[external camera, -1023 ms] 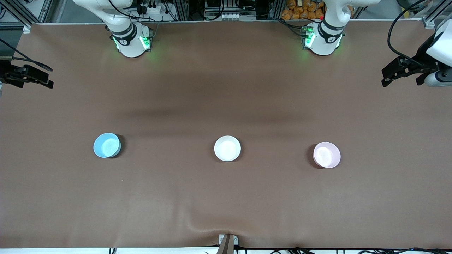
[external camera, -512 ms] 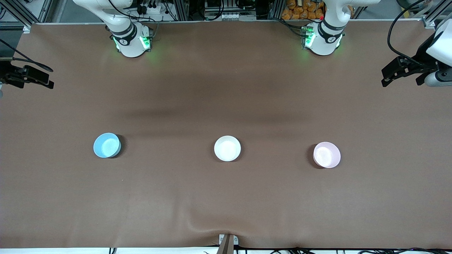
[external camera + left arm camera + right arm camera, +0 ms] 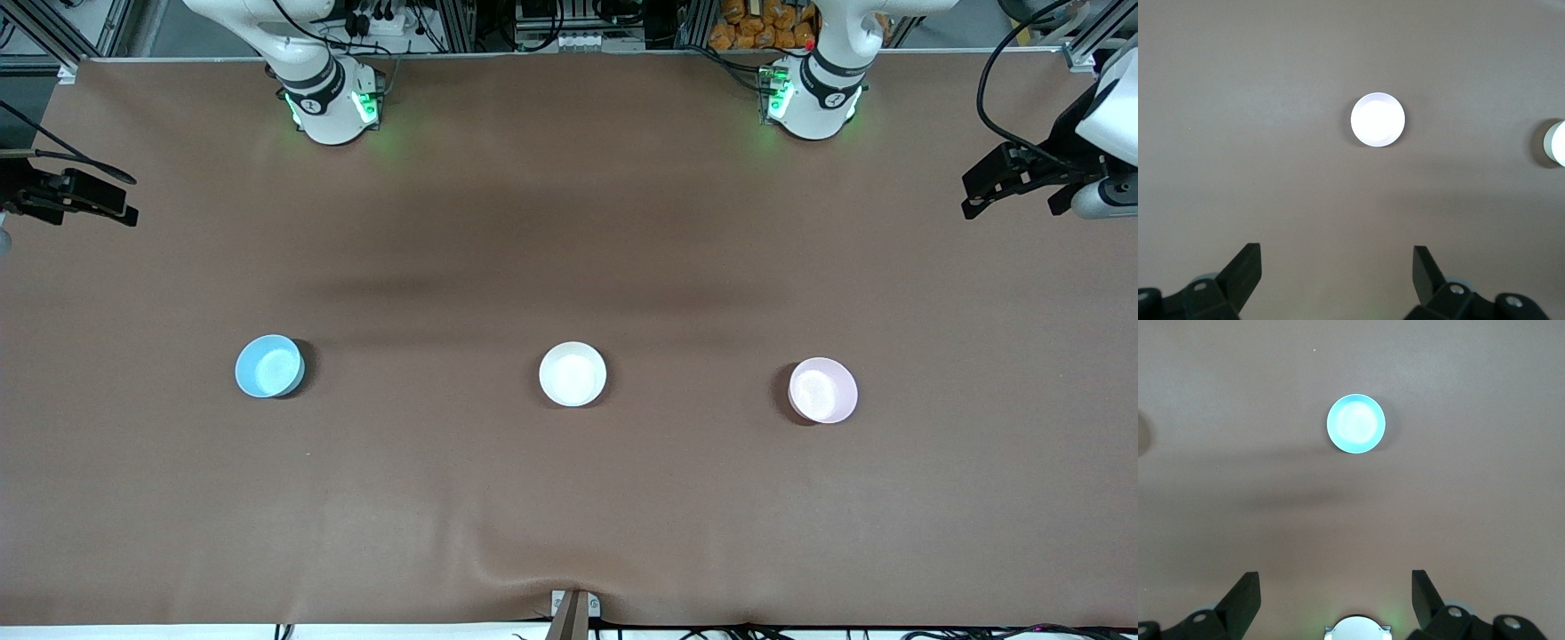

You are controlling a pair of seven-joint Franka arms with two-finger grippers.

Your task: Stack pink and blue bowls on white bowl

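Separately on the brown table (image 3: 569, 498) sit the blue bowl (image 3: 268, 366), white bowl (image 3: 573, 374) and pink bowl (image 3: 822, 390) — white between the others (none touching). Both arms wait high — left gripper (image 3: 1337, 270) and right gripper (image 3: 1335, 595) spread wide, holding nothing.

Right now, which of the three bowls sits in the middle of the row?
The white bowl. The blue bowl lies toward the right arm's end of the table, the pink bowl toward the left arm's end.
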